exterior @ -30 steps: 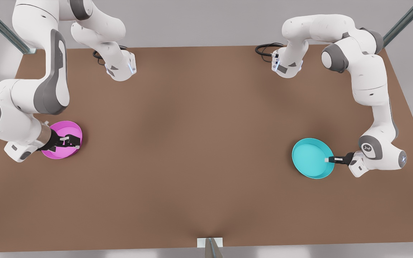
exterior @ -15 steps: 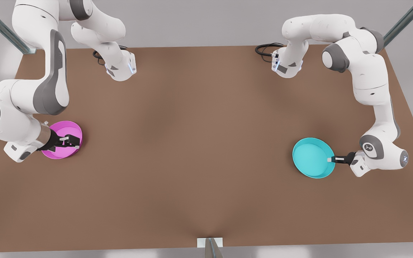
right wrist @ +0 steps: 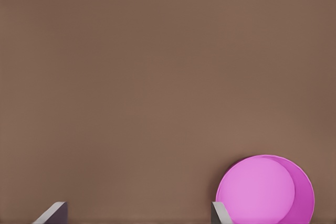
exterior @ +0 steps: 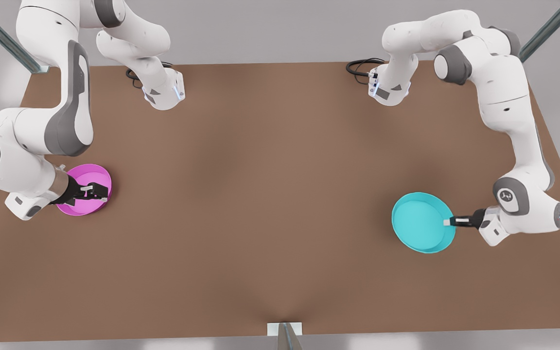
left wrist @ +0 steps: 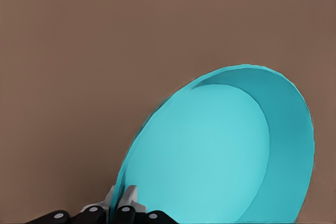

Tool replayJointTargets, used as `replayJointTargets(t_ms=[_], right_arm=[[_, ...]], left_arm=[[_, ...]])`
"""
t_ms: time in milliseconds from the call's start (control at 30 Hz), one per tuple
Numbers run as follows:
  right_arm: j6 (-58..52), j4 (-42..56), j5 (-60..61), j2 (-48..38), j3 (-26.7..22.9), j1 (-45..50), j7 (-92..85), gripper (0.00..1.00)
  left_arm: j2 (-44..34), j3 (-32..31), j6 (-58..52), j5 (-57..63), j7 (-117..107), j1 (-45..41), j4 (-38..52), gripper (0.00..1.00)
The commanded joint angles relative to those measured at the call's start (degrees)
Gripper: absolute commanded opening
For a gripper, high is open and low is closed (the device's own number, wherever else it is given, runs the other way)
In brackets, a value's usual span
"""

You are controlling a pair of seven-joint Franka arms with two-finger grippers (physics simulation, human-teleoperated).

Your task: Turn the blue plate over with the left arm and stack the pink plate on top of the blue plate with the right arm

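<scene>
The left gripper (exterior: pixel 447 222) has its jaws closed tight on the rim of the blue plate (exterior: pixel 421 228), pinching the edge that faces the front view's right. In the left wrist view the two fingertips (left wrist: pixel 122 201) sit pressed together over that thin rim, and the plate (left wrist: pixel 220 150) stands tilted, its hollow side showing against the brown counter (left wrist: pixel 105 51). In the front view the plate hangs out from the gripper toward the middle of the counter — whether its far edge touches the surface cannot be told.

The right gripper (exterior: pixel 96 192) hovers over the pink plate (exterior: pixel 81 180) on the front view's left, above the part of the dish nearest the counter's middle. Its jaws stand wide apart and hold nothing: the right wrist view shows the two fingertips (right wrist: pixel 219 212) well separated, with the pink plate (right wrist: pixel 265 188) lying flat, hollow side up, on the counter (right wrist: pixel 157 77).

The two plates are well apart, at opposite sides of the counter (exterior: pixel 270 194).
</scene>
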Motion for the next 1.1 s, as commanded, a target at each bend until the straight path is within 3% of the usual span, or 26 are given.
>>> replayJointTargets(t_ms=[0, 300, 567, 933, 1067], right_arm=[[0.0, -0.1, 0.0, 0.0, 0.0, 0.0, 0.0, 1.0], [0.0, -0.1, 0.0, 0.1, 0.0, 0.0, 0.1, 1.0], [0.0, -0.3, 0.1, 0.1, -0.1, 0.0, 0.1, 1.0], [-0.1, -0.3, 0.5, 0.4, -0.2, -0.1, 0.1, 1.0], [-0.5, -0.4, 0.9, 0.5, -0.2, -0.4, 0.1, 1.0]], left_arm=[[-0.4, 0.1, -0.2, -4.9, -0.2, -0.3, 0.0, 0.21], [-10.8, -0.2, -0.6, 1.7, -17.7, -10.3, -4.7, 0.21], [-14.4, -11.5, 0.1, 16.8, -34.6, -12.0, -2.7, 0.21], [-15.2, -28.5, -6.8, 51.2, -57.8, -12.9, 5.9, 0.21], [-13.6, -30.1, -11.1, 64.7, -62.6, -19.9, 9.3, 0.21]])
